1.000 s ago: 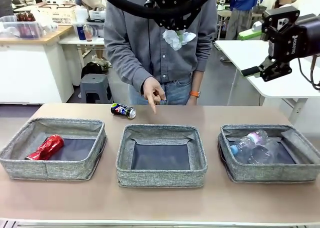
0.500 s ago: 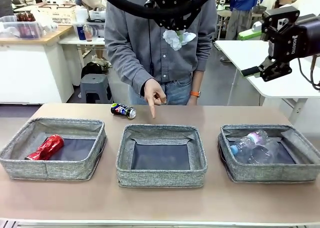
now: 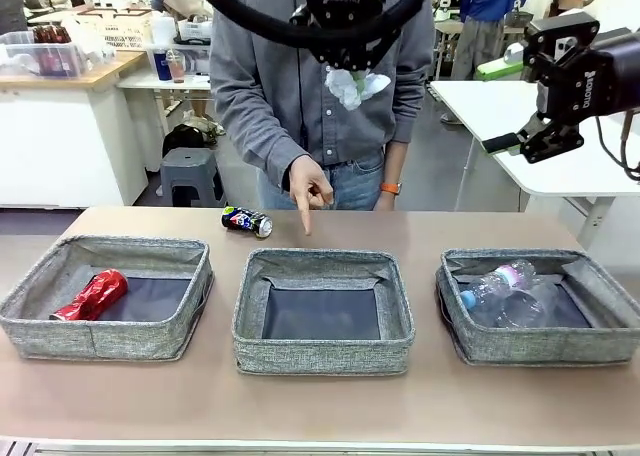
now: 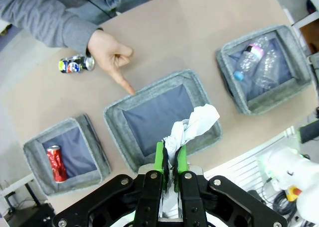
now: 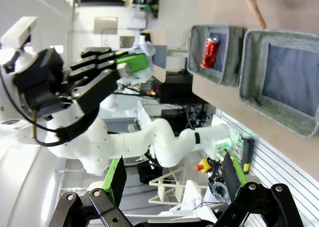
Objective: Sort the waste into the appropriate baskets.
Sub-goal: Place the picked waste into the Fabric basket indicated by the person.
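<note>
A: What does the waste look like?

B: The crumpled white paper ball is pinched between the green pads of the left gripper, high over the table; from the front it hangs at twelve o'clock, above the middle basket. The shiny red drink can, dented, lies on its side in the left grey woven fabric basket. The dark blue-black drink can lies on the bare tan table, at about eleven o'clock from the middle basket.

A: And the counts?

B: Three baskets in a row: left, middle, right. Two cans. One paper ball. Clear plastic bottles fill the right basket; I make out two in the left wrist view, one with a blue cap and a pink label, one plain. The middle basket shows just its dark floor.

A: The other arm?

B: The right gripper has its fingers spread wide, holding nothing; from the front it sits raised at two o'clock.

A: The person?

B: One hand points a finger down at the middle basket's far rim.
</note>
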Motion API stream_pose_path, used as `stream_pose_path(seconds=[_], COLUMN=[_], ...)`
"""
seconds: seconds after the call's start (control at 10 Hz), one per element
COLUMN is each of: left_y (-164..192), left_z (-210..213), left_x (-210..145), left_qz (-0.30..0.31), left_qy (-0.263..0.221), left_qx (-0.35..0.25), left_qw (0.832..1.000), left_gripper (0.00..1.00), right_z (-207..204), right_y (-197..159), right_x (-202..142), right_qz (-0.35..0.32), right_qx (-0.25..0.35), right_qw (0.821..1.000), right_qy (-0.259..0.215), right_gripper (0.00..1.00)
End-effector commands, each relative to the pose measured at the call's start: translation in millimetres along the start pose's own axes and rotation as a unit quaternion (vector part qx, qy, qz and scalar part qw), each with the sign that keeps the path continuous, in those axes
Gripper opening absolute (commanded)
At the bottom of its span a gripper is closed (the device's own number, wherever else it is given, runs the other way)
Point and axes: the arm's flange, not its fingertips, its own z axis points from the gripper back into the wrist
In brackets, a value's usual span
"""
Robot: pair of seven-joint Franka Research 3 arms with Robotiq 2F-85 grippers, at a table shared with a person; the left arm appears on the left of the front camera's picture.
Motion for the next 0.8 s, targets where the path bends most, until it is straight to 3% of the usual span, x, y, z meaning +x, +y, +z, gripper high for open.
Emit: stream_pose_path(seconds=[0.0,0.3,0.4,0.7], left_y=[5,7,6,10], left_z=[-40,-102,-127,-190], left_x=[-17,-41,-51,-79], left_qz=[0.008,-0.005,0.006,0.039], left_qy=[0.003,-0.018,-0.013,0.028], left_qx=[0.029,0.002,0.02,-0.052], left_qw=[1.0,1.0,1.0,0.998], left_gripper=[0.06,0.06,0.06,0.06], right_z=[2,2,2,2], right_y=[3,3,3,3], right_x=[1,1,1,1], right_qz=[0.004,0.004,0.004,0.004], right_qx=[0.006,0.006,0.006,0.006], right_qw=[1.0,1.0,1.0,1.0], right_qy=[-0.001,-0.001,-0.001,-0.001], right_gripper=[1.0,1.0,1.0,1.0])
